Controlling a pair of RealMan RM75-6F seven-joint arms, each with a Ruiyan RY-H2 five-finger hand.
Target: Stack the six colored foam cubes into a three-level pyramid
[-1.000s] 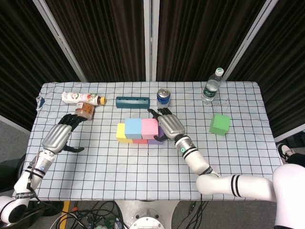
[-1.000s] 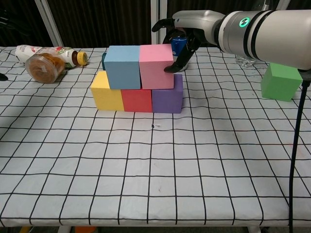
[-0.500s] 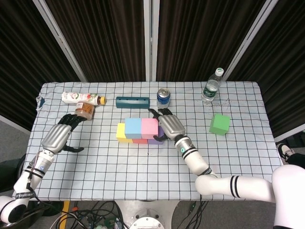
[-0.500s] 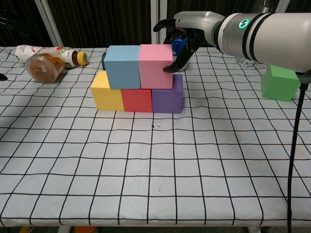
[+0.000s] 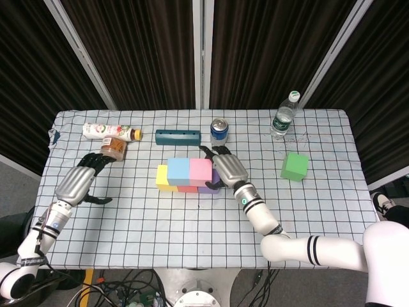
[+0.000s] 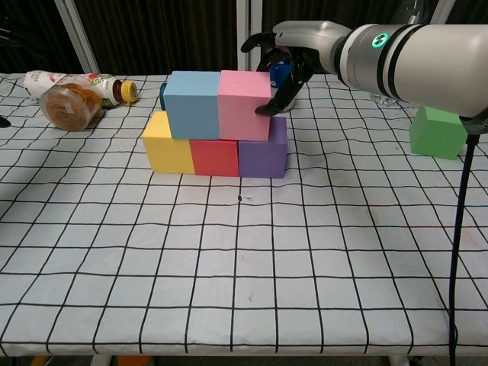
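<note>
Tablecloth [image 6: 229,259]: white, black grid lines. Bottom row of cubes: yellow cube [image 6: 167,145], red cube [image 6: 214,158], purple cube [image 6: 263,153]. Second row: light blue cube [image 6: 192,104], pink cube [image 6: 243,104]. Green cube [image 6: 438,131]: plain bright green. Right hand [image 6: 293,47]: silver-grey shell, black fingers; forearm white with black bands and a teal ring light. Left hand [image 5: 80,180]: same silver-grey and black. Can [image 5: 219,130]: blue, silver top. Rectangular block [image 5: 178,136]: dark teal. Water bottle [image 5: 284,116]: clear, white cap. Lying bottle [image 6: 72,81]: white label, yellow cap. Jar [image 6: 70,107]: amber-brown contents. Backdrop curtains [image 5: 147,45]: black.
</note>
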